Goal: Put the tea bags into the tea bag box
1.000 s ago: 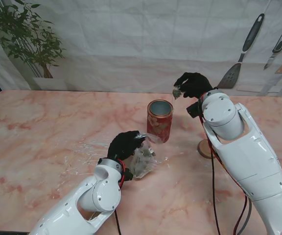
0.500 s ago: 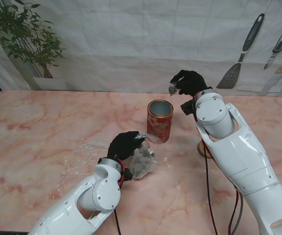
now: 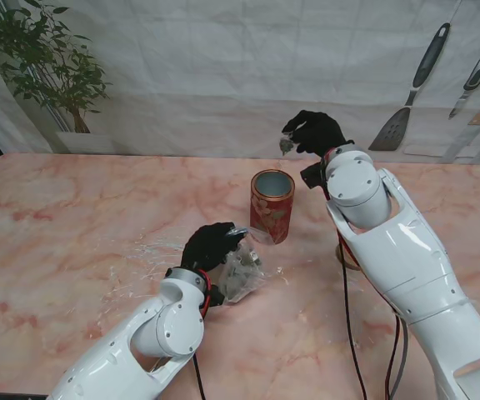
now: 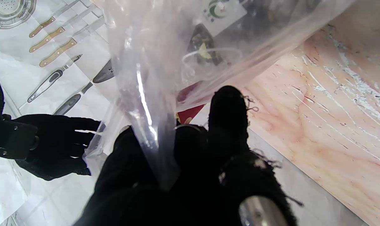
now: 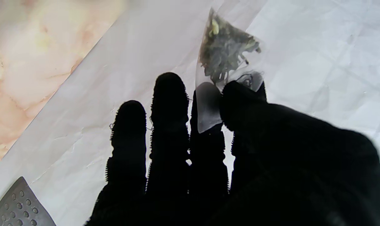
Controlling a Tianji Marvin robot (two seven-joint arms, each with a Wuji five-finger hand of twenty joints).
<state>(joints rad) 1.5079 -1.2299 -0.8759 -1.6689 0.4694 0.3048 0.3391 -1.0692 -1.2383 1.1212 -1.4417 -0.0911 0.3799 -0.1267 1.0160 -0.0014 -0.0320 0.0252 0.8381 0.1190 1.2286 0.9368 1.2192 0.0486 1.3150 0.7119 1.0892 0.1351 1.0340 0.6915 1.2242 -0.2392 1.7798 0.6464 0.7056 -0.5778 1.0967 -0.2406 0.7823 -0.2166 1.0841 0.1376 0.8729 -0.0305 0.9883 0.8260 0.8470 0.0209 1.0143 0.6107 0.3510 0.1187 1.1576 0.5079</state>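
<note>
A red cylindrical tea tin (image 3: 272, 205) stands open at the table's middle. My right hand (image 3: 313, 132), black-gloved, hovers just beyond and above the tin's rim, shut on a small pyramid tea bag (image 3: 286, 147). The right wrist view shows that tea bag (image 5: 224, 58) pinched between thumb and fingers (image 5: 169, 94), full of green leaves. My left hand (image 3: 210, 246) rests nearer to me, shut on a clear plastic bag (image 3: 244, 272) with more tea bags inside. In the left wrist view the plastic bag (image 4: 177, 56) rises from my fingers (image 4: 227, 116).
A wooden round piece (image 3: 346, 254) lies on the table beside my right arm. A spatula and some knives hang on the back wall at the right. A potted plant (image 3: 44, 62) stands at the far left. Crinkled clear film (image 3: 144, 254) lies left of the bag.
My right hand has moved left and slightly up with the tea bag, closer to a spot over the tin. The left hand and bag have stayed put.
</note>
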